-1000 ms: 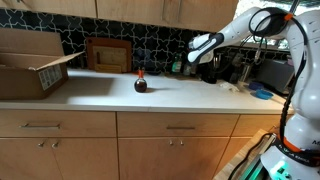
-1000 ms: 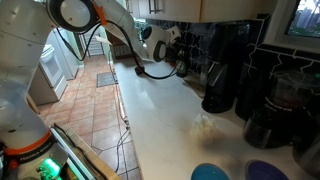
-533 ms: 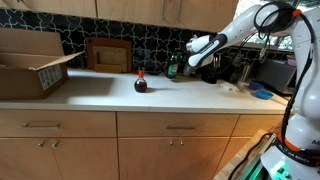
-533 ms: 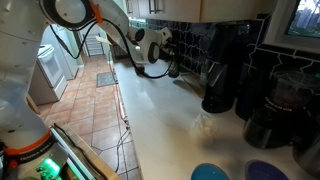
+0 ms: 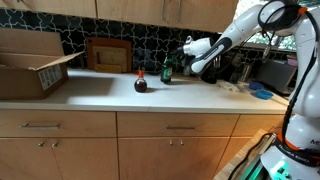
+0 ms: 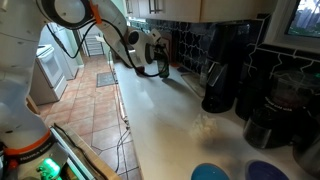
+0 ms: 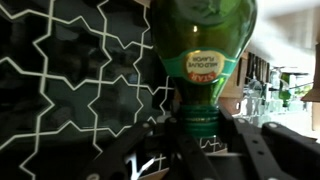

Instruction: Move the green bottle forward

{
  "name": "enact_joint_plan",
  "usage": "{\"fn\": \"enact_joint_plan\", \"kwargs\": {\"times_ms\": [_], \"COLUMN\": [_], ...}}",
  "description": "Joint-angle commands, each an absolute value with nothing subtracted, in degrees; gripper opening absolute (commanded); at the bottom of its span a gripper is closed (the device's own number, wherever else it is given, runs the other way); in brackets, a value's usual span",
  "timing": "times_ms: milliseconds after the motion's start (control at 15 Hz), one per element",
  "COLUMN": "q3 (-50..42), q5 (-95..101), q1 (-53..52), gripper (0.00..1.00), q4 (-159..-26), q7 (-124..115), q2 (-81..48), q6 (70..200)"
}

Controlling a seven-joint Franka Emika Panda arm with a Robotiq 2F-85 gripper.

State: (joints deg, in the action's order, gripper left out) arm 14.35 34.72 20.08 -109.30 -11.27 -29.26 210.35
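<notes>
The green bottle (image 5: 167, 73) stands on the white counter near the tiled back wall; it also shows in an exterior view (image 6: 163, 68). In the wrist view the picture stands upside down: the bottle's green body (image 7: 200, 40) fills the top and its ribbed green cap sits between my fingers. My gripper (image 7: 203, 125) has both fingers pressed against the cap's sides. In both exterior views the gripper (image 5: 178, 56) (image 6: 158, 62) reaches the bottle's top from the side.
A squat dark bottle with a red cap (image 5: 141, 83) stands just beside the green one. Wooden cutting boards lean on the wall and a cardboard box (image 5: 30, 65) lies further along. Black coffee machines (image 6: 225, 70) and blue bowls (image 6: 210, 172) are on my arm's side.
My gripper has moved the green bottle along the counter and still has its cap between the fingers. The bottle stands closer to the dark red-capped one.
</notes>
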Motion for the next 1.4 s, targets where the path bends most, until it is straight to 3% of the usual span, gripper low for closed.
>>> {"fn": "enact_joint_plan", "kwargs": {"times_ms": [0, 400, 933, 1000, 1333], "q3": [19.0, 25.7, 26.4, 25.0, 25.4], "q5": [44.2, 62.0, 76.3, 73.6, 74.6], "q1": [24.2, 30.6, 32.2, 31.5, 31.4], "gripper": [0.12, 0.12, 0.12, 0.36, 0.36], "q4": [-109.5, -107.3, -99.6, -104.0, -101.6], "q7": [-14.8, -24.5, -33.8, -30.8, -31.9], "q2": [-28.0, -30.2, -35.1, -33.4, -35.0], "q6": [212.7, 215.7, 220.2, 217.4, 218.0]}}
